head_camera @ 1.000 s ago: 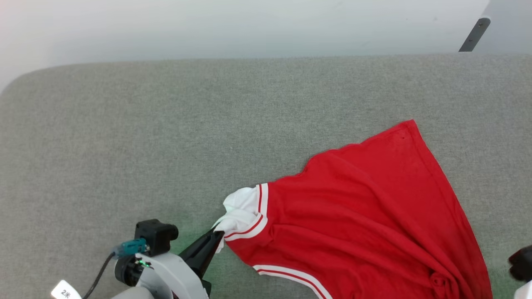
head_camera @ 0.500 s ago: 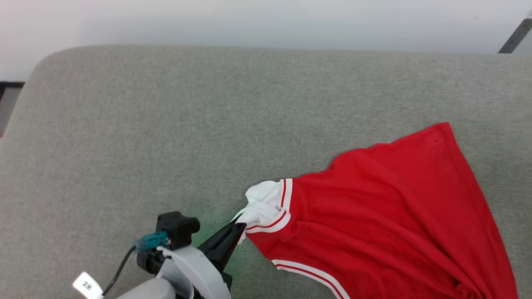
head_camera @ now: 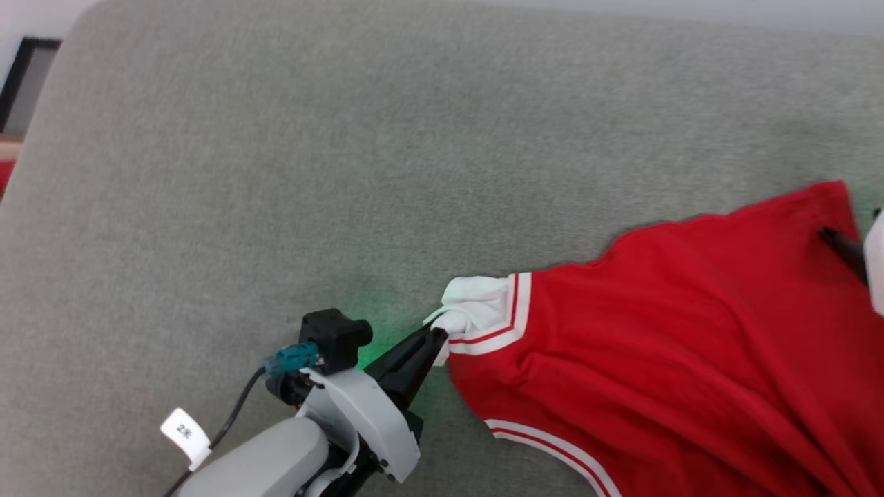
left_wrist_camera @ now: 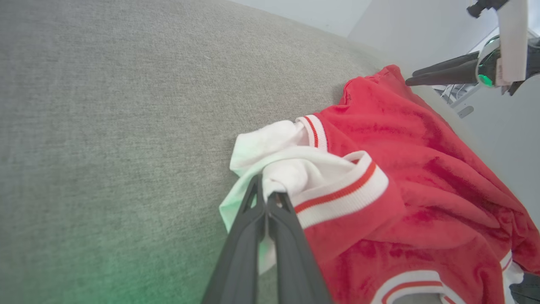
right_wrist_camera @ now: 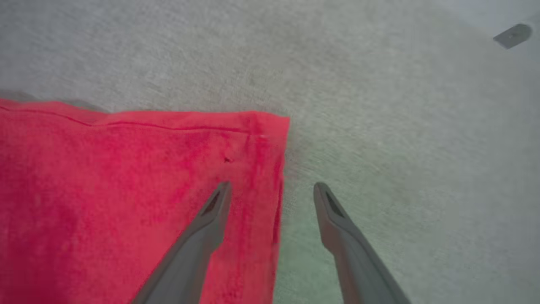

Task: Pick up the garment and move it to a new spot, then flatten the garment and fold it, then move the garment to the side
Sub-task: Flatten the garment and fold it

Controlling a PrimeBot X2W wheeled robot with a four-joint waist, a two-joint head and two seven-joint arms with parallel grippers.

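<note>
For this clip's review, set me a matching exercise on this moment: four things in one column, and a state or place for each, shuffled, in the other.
1. left gripper
2. right gripper
3. garment
4. grey surface

a. open, straddling a red corner edge
b. lies under everything
c. shut on the white sleeve
d. red, spread out, partly rumpled

Pairs: 1-c, 2-a, 3-d, 4-b
</note>
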